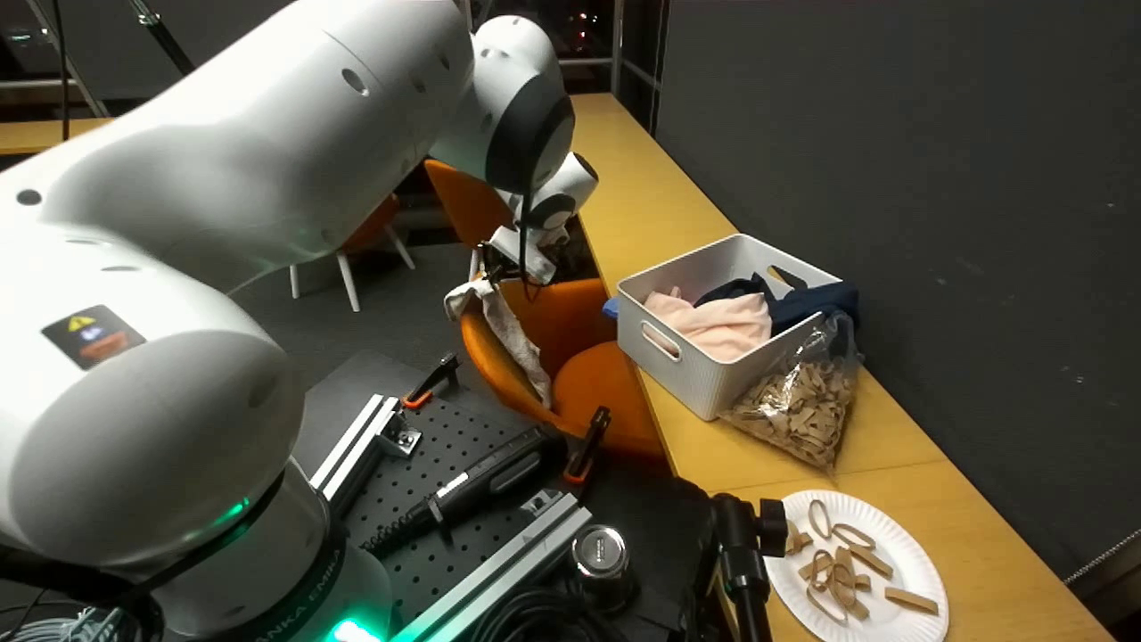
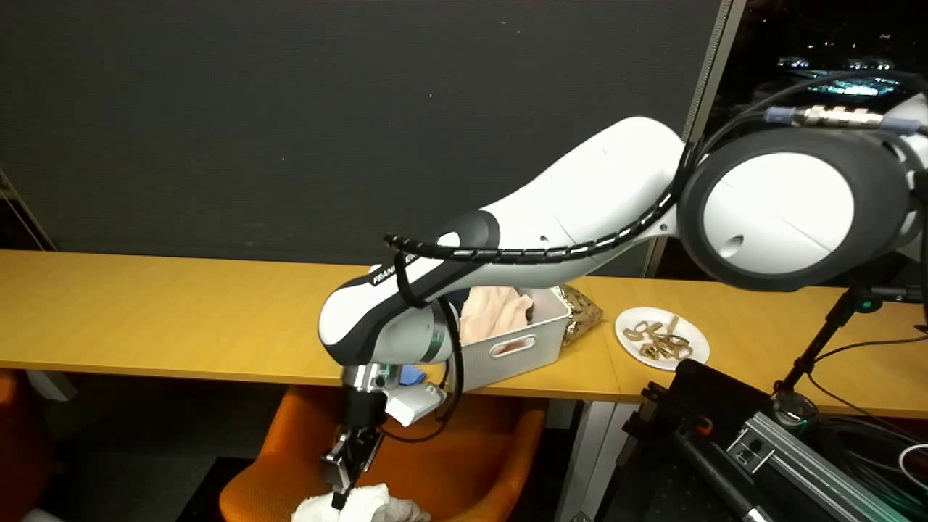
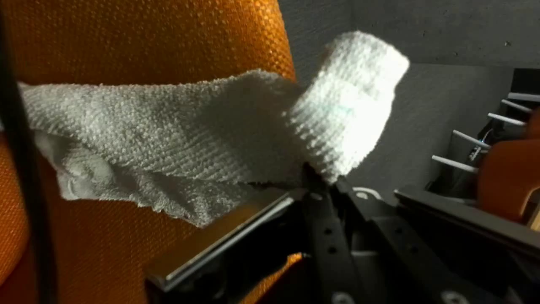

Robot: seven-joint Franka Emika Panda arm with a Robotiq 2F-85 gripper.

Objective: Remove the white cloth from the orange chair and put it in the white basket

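The white cloth [image 1: 519,339] lies draped over the backrest of the orange chair [image 1: 579,308]. In the wrist view the cloth [image 3: 190,126] runs across the orange fabric [image 3: 147,38], with one end folded up past the chair's edge. My gripper [image 3: 325,177] is shut with a pinch of the cloth between its fingertips. In an exterior view the gripper [image 2: 341,493] points down at the cloth [image 2: 373,504] on the chair [image 2: 449,457]. The white basket [image 1: 695,383] stands on the wooden table and holds pink and dark blue cloths; it also shows partly behind the arm [image 2: 482,370].
A clear bag of brown pieces [image 1: 802,410] leans against the basket. A paper plate [image 1: 793,606] with brown bands lies on the table [image 1: 651,187]. A black pegboard platform with clamps [image 1: 584,446] stands near the chair. More orange chairs [image 3: 506,177] are farther off.
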